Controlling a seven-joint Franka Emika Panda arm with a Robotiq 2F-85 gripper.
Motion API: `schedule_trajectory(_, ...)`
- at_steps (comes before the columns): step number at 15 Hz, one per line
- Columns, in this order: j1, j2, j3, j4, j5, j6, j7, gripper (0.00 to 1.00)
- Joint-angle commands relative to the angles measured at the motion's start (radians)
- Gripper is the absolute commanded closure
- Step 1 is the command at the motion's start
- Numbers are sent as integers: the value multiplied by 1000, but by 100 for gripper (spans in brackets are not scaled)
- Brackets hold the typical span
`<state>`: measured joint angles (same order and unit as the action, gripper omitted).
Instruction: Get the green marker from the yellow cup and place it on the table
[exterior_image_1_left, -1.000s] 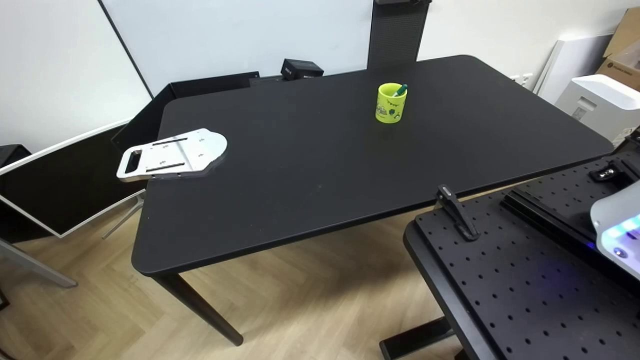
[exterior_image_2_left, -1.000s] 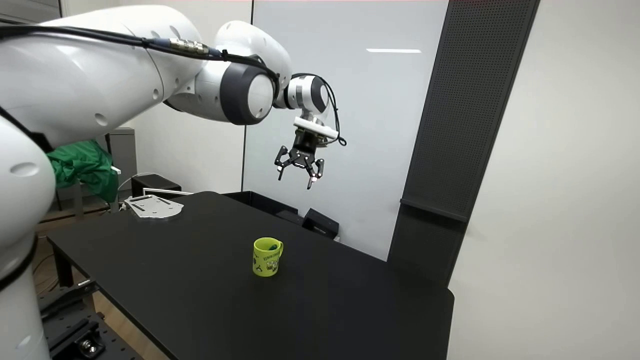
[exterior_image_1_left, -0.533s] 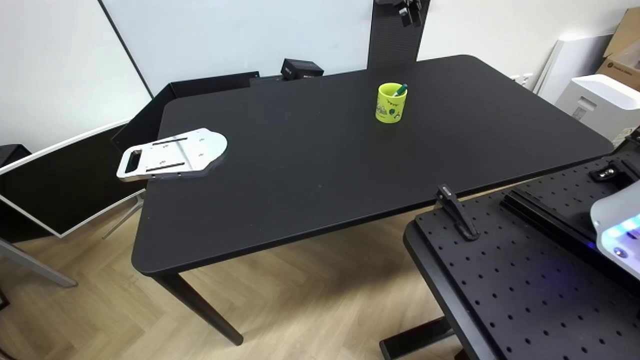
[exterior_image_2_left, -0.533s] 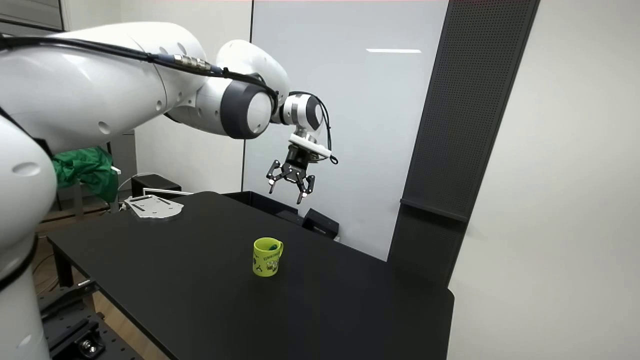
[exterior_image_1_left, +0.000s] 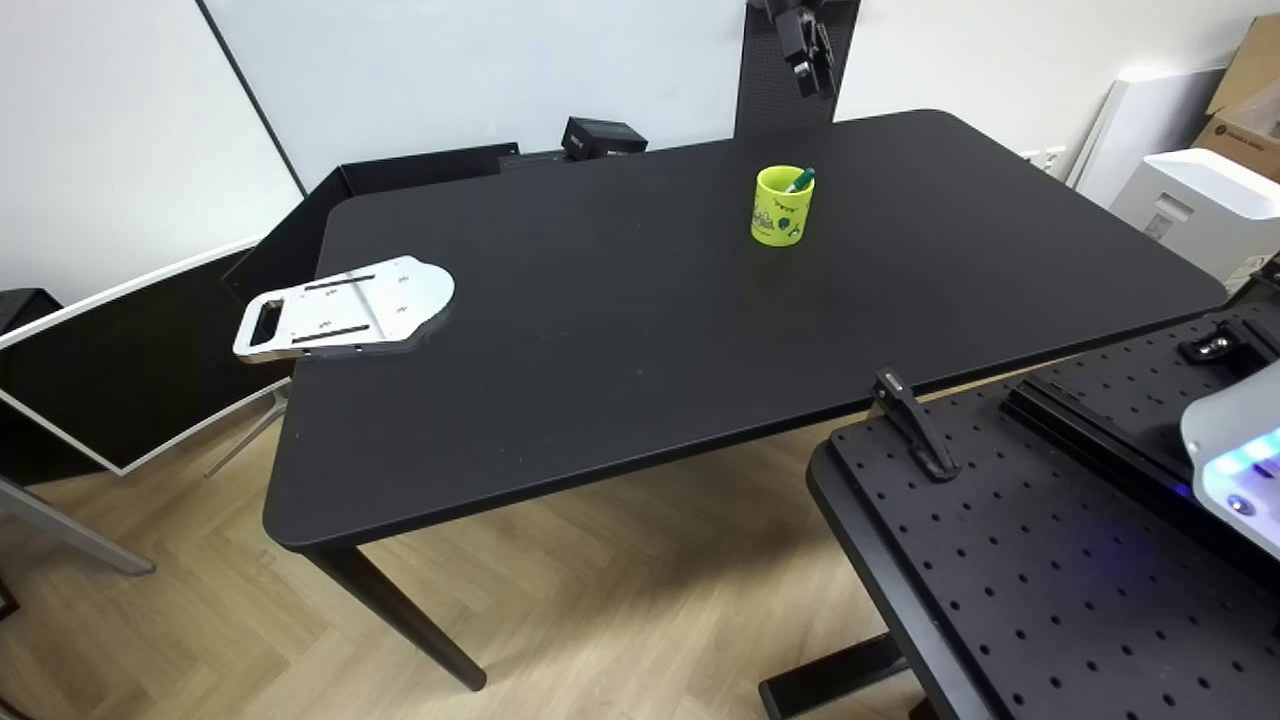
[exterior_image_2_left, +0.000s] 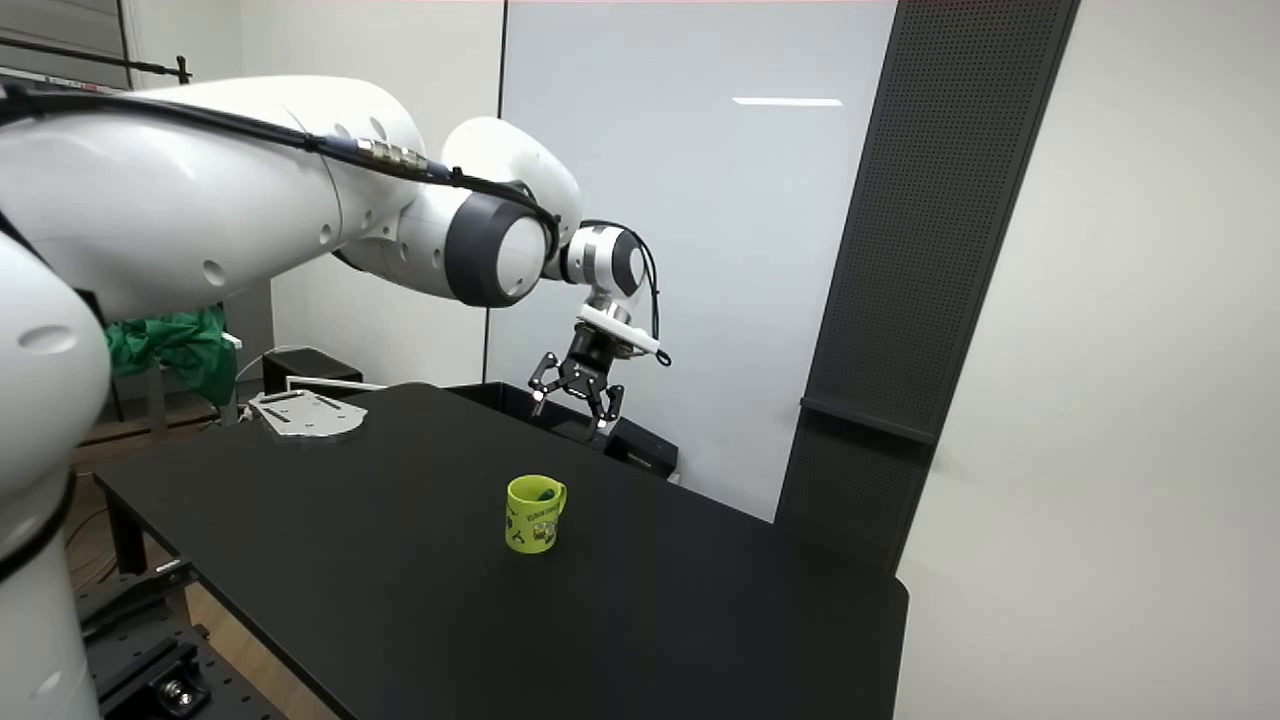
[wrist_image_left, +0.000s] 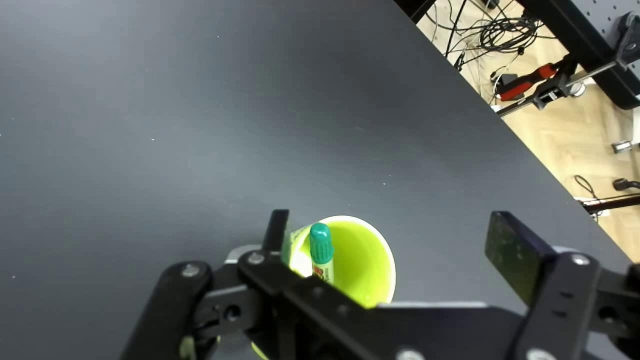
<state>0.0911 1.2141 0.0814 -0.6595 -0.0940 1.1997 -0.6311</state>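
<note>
Sunk lower since half a second ago, the white arm (exterior_image_2_left: 230, 185), all glossy rounded shells, carries the black gripper (exterior_image_2_left: 566, 420) above the matte black table (exterior_image_2_left: 700, 620) in an exterior view; its hinged fingers stand wide apart and hold nothing. Upright on the table is the yellow-green cup (exterior_image_2_left: 530, 520), a smooth cylinder with a looped handle and dark printed figures.

Seen from above in an exterior view, the green marker (exterior_image_1_left: 802, 180) leans inside that cup, its rounded cap rising past the rim. Overhanging the table's edge lies a flat, silvery-white plate (exterior_image_1_left: 350, 306) with slots and a curved end; near the table is a black board (exterior_image_1_left: 1050, 565) dotted with round holes.

Through the wrist view, the cap shows fine ribbing and joins a whitish barrel with red print; dark linkage hides part of the cup's rim.
</note>
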Motion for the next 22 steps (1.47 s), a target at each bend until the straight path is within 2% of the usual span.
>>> schedule_trajectory(1,-21,21,8,1,17,7,-16,0)
schedule_trajectory(8,-57,48,-1,-18,36,-22,-18,0)
schedule_trajectory(9,-36,47,-1,-18,22,0,-22,0)
schedule_trajectory(14,-55,52,-1,-22,27,-8,-22,0)
schedule_trajectory(22,-34,93,10,-15,42,16,-16,0)
